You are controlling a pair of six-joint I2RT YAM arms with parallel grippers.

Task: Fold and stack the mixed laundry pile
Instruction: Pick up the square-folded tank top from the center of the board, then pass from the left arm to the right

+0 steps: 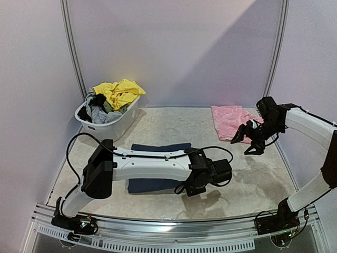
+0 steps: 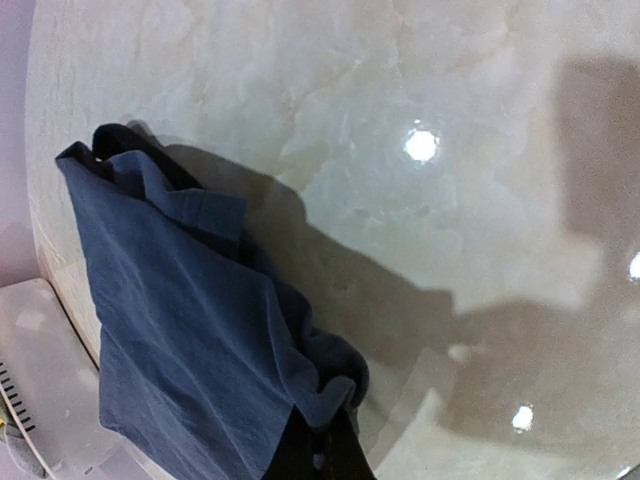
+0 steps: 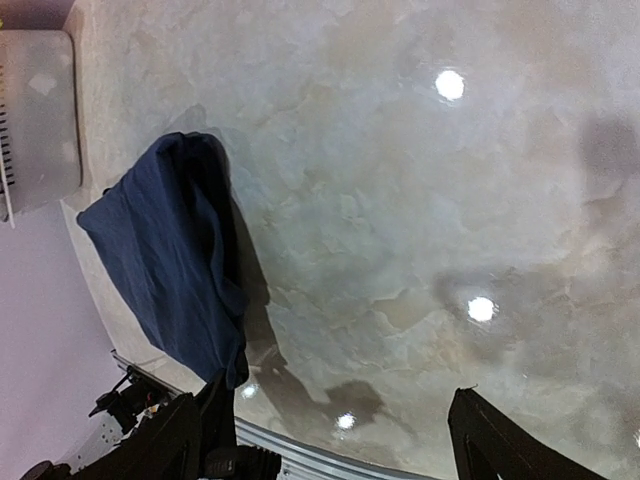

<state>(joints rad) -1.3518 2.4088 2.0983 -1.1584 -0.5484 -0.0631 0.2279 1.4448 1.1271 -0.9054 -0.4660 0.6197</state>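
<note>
At the far left of the table (image 1: 174, 124), a white tub (image 1: 92, 125) is sitting against the back wall. A yellow piece (image 1: 120, 92) is spilling over its rim, and a grey piece (image 1: 97, 113) is bunching beneath it. Something dark is lying among them, too crumpled to make out.

In the middle, a navy garment (image 1: 158, 148) is lying flat on the table. The left arm (image 1: 152, 161) is stretching across it and hiding most of its centre, so only the far strip and the near strip are showing from above. The left gripper (image 1: 182, 188) is pointing down at the garment's near right corner. In the left wrist view its fingers are being cut off by the lower edge, but they are clenching together with a fold of navy cloth bunched between them. The cloth's edge is probably lifting slightly there, though the shadow is making that hard to judge.

To the right, a pink piece (image 1: 231, 118) is lying at the back of the table, its near corner hidden behind the right gripper (image 1: 247, 141). That gripper is hanging above the bare table, well apart from the navy garment. Its fingers are spreading wide and grasping nothing.
</note>
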